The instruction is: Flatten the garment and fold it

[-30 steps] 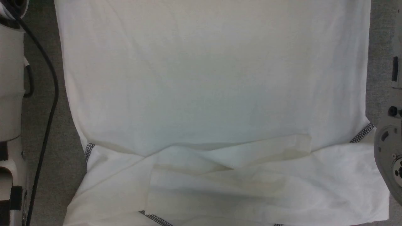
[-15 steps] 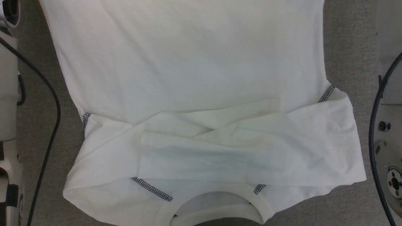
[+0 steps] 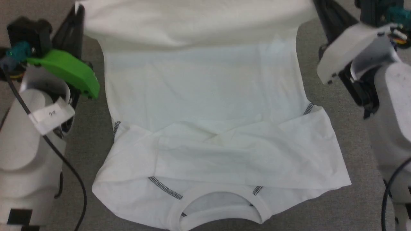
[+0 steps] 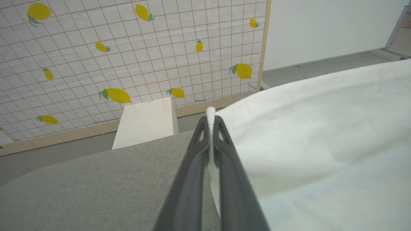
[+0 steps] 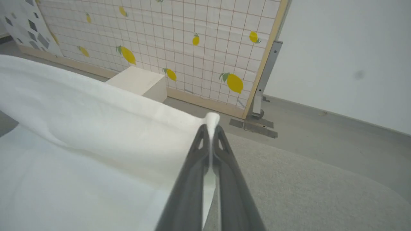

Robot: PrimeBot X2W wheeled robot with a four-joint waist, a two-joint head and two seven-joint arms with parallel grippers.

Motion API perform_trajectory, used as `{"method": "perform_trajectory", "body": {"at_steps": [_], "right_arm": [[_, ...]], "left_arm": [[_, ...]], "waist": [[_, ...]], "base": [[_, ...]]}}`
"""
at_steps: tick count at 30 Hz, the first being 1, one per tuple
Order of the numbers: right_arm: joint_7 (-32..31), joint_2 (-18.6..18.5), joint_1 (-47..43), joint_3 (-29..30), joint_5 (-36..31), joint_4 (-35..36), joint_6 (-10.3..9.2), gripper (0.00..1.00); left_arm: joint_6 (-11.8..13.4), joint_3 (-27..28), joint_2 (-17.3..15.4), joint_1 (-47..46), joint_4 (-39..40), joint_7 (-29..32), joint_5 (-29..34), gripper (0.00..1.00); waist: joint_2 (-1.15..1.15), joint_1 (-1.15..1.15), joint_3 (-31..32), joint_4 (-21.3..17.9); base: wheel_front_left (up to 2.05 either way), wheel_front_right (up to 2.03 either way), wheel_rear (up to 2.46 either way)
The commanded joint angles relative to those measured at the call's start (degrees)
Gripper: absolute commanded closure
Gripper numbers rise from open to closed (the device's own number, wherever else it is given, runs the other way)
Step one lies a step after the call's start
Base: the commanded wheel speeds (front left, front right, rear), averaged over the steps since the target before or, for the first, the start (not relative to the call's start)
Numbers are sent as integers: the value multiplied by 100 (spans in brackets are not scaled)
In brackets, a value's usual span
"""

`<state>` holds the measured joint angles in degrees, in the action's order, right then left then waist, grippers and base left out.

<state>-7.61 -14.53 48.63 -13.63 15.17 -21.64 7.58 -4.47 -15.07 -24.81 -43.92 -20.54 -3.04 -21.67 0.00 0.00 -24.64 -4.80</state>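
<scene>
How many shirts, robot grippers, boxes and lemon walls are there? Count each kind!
shirt: 1
grippers: 2 (left gripper, right gripper, each pinching the shirt)
white box: 1
lemon wall: 1
Total: 5

A grey cloth table [image 3: 324, 211] fills the front. Behind its far edge stands a white screen [image 4: 128, 48] with thin grid lines and yellow lemons [image 4: 244, 70], in a light wooden frame [image 5: 264, 61]. A white box [image 4: 144, 123] sits on the grey floor [image 5: 321, 134] by the screen. The wall [image 5: 346, 48] is plain white.
</scene>
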Motion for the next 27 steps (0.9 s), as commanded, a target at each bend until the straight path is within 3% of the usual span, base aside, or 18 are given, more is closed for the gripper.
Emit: {"method": "perform_trajectory", "body": {"at_steps": [1, 7, 14, 18, 27], "right_arm": [[-36, -123, -403, -27, 167, 300, -9, 100], [-373, -593, -2061, 114, 348, 1627, -9, 100], [-941, -685, -3778, 474, 447, 2644, -9, 100], [-1191, -607, -4500, 810, 317, 2888, -9, 100], [-1425, -299, -5589, 1230, 36, 3050, -9, 100]], "left_arm": [[30, 10, -69, 411, 203, 46, -128, 100], [256, 92, -153, 2162, 1301, 417, -560, 100], [422, 84, -155, 3919, 2263, 828, -1121, 100], [501, 65, -125, 4521, 2476, 836, -1263, 100], [362, -276, -45, 5271, 2461, 1023, -1513, 100]], "waist": [[0, 0, 808, 155], [0, 0, 1249, 242], [0, 0, 1483, 349], [0, 0, 1548, 399], [0, 0, 1638, 464]], "base": [[0, 0, 0], [0, 0, 0], [0, 0, 0], [0, 0, 0], [0, 0, 0]]}}
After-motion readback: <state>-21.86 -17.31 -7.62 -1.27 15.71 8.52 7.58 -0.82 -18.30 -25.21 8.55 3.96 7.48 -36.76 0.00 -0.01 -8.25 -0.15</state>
